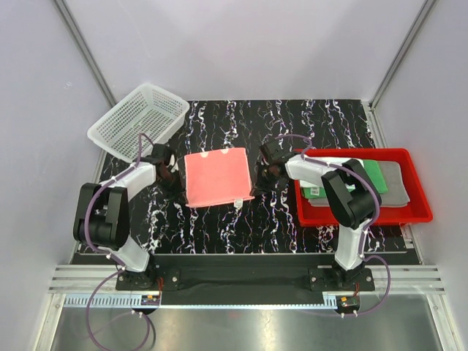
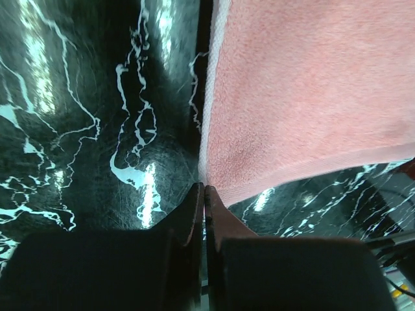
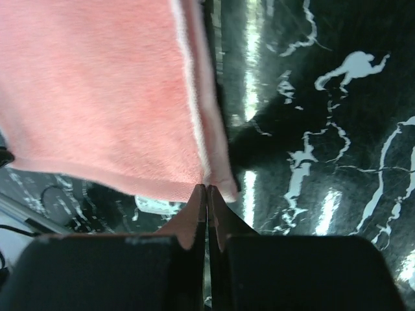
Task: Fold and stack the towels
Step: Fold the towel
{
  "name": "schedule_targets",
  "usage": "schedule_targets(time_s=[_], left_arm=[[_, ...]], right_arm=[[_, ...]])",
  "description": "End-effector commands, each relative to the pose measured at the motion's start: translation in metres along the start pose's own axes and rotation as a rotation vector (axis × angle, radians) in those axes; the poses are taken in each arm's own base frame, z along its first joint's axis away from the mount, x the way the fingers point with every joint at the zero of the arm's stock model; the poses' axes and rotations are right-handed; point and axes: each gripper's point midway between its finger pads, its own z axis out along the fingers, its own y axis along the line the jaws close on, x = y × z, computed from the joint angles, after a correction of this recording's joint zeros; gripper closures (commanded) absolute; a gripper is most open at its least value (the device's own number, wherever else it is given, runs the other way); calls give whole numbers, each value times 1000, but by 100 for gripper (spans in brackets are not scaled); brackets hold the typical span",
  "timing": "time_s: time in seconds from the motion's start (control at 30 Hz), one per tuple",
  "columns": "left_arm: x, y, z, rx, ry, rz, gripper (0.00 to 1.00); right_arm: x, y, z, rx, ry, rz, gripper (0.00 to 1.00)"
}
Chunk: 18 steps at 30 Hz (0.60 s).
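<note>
A pink towel [image 1: 217, 178] is spread over the middle of the black marbled table. My left gripper [image 1: 171, 175] is at its left side. In the left wrist view that gripper [image 2: 205, 188] has its jaws pressed together right at a corner of the pink towel [image 2: 305, 84]. My right gripper [image 1: 262, 175] is at the towel's right side. In the right wrist view it [image 3: 207, 188] is shut on the corner of the pink towel [image 3: 97, 91], whose edge hangs above the table. A green towel [image 1: 375, 175] and a grey towel [image 1: 395, 183] lie in the red tray.
The red tray [image 1: 365, 217] sits at the right, under the right arm. A white mesh basket [image 1: 139, 121] stands tilted at the back left. Grey walls close in the table on three sides.
</note>
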Motion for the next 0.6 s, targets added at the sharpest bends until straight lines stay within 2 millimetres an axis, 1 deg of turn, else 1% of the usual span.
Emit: schedule_targets(time_s=[0.0, 0.2, 0.37, 0.43, 0.47, 0.5, 0.57], left_arm=[[-8, -13, 7, 79, -36, 19, 100], [-1, -8, 10, 68, -11, 25, 100], [4, -6, 8, 63, -6, 35, 100], [0, -9, 1, 68, -32, 36, 100], [-7, -10, -4, 60, -55, 38, 100], [-11, -12, -10, 58, -71, 40, 100], [-19, -18, -19, 61, -92, 42, 100]], right_arm=[[-14, 4, 9, -27, -62, -30, 100], [-17, -2, 6, 6, -94, -56, 100], [-16, -7, 3, 34, -91, -70, 100], [-19, -2, -1, 21, -99, -75, 100], [-19, -2, -4, 25, -99, -78, 100], [-24, 3, -10, 22, -115, -84, 100], [-30, 8, -20, 28, -133, -96, 100]])
